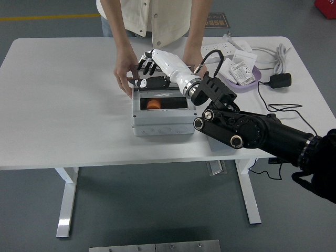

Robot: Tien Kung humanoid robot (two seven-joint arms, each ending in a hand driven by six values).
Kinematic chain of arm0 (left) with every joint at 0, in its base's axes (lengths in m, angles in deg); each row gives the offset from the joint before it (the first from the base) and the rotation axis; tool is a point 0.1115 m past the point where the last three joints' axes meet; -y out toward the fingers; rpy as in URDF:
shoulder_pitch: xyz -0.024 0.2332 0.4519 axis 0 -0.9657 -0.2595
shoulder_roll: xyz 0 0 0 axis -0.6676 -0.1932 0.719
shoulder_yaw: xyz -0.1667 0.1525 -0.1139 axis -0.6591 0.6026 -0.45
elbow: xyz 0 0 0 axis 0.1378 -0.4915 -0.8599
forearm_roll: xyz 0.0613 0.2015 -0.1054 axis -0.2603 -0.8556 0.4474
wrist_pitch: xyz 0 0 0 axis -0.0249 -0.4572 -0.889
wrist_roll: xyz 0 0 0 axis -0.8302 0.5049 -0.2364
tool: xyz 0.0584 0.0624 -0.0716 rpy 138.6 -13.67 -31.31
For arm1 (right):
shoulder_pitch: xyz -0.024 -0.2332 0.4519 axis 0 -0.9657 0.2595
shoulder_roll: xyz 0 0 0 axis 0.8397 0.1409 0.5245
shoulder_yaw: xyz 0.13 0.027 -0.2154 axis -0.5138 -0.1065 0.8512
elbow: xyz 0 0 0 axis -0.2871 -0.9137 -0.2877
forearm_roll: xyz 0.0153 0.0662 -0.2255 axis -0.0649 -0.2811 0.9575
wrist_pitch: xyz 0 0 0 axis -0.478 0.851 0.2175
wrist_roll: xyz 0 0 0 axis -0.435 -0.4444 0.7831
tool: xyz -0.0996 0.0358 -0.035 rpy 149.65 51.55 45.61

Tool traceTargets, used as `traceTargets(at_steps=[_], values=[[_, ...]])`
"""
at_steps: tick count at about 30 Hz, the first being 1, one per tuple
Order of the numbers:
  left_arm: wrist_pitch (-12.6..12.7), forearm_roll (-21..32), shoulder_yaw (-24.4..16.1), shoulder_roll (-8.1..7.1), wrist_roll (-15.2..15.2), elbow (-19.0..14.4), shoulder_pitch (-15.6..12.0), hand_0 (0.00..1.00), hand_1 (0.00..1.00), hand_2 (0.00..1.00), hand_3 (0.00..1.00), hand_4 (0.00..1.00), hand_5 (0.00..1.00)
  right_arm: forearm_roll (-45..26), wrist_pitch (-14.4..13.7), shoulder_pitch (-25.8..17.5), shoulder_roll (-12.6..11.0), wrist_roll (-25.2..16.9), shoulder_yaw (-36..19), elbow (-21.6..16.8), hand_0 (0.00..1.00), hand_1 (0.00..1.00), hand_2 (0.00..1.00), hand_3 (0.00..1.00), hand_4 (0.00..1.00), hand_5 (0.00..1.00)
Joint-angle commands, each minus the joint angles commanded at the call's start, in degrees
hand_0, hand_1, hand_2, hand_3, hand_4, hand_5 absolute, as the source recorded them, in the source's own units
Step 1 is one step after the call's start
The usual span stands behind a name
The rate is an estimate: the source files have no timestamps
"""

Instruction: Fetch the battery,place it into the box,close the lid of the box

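Battery (153, 104): orange, sits inside the box (163, 122), only its top shows through the opening. Box is light grey, rectangular, mid-table, a bit toward the near edge. Lid (137, 83) is up at the box's far side, mostly hidden behind the right hand (149, 65).

Right hand: white shell, dark fingers (145, 66), raised over the far rim of the box at the lid. Fingers loosely spread, holding nothing; contact with the lid can't be confirmed from this angle. Black right arm comes in from the near right corner.

Person at the far edge: one hand (124, 71) on the lid's left side, the other hand (195, 60) just behind the robot's wrist on the right.
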Motion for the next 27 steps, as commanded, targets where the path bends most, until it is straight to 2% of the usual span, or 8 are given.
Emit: traceTargets(at_steps=[5,6,17,18,23,24,27], values=[[-0.08,-0.2,-0.01,-0.03,-0.07,0.0,0.13,0.751,0.834,0.786,0.834,0.469,0.002,-1.89,0.77,1.72,-0.49,0.29,0.72,1.23,0.547,0.402,0.447,0.51,0.866,0.437],[-0.1,-0.25,-0.01,-0.05,-0.08,0.0,0.18,0.751,0.834,0.786,0.833,0.47,0.002,-2.34,0.85,2.08,-0.57,0.23,1.05,1.64,0.332,0.35,0.431,0.511,0.867,0.437],[-0.41,-1.45,-0.58,-0.79,-0.52,0.0,0.44,0.751,0.834,0.785,0.833,0.471,0.002,-9.41,3.03,6.66,-1.06,-0.53,5.66,8.08,0.292,0.334,0.426,0.508,0.863,0.437],[-0.44,-1.58,-0.69,-0.87,-0.59,0.0,0.42,0.751,0.834,0.786,0.833,0.471,0.002,-9.83,3.16,6.86,-1.04,-0.55,5.86,8.4,0.396,0.413,0.477,0.607,0.862,0.437],[-0.52,-1.81,-0.93,-1.21,-0.74,0.0,0.35,0.751,0.834,0.786,0.833,0.471,0.002,-11.22,3.5,7.28,-0.78,-0.64,6.78,9.52,0.396,0.413,0.477,0.607,0.862,0.437],[-0.54,-1.82,-0.94,-1.24,-0.75,0.0,0.34,0.751,0.834,0.785,0.833,0.473,0.002,-11.37,3.5,7.27,-0.7,-0.67,6.89,9.63,0.721,0.659,0.668,0.727,0.858,0.437],[-0.59,-1.9,-1.01,-1.26,-0.8,0.0,0.28,0.751,0.834,0.785,0.833,0.473,0.002,-11.69,3.36,7.25,-0.41,-0.79,7.15,9.85,0.721,0.659,0.668,0.727,0.858,0.437]])
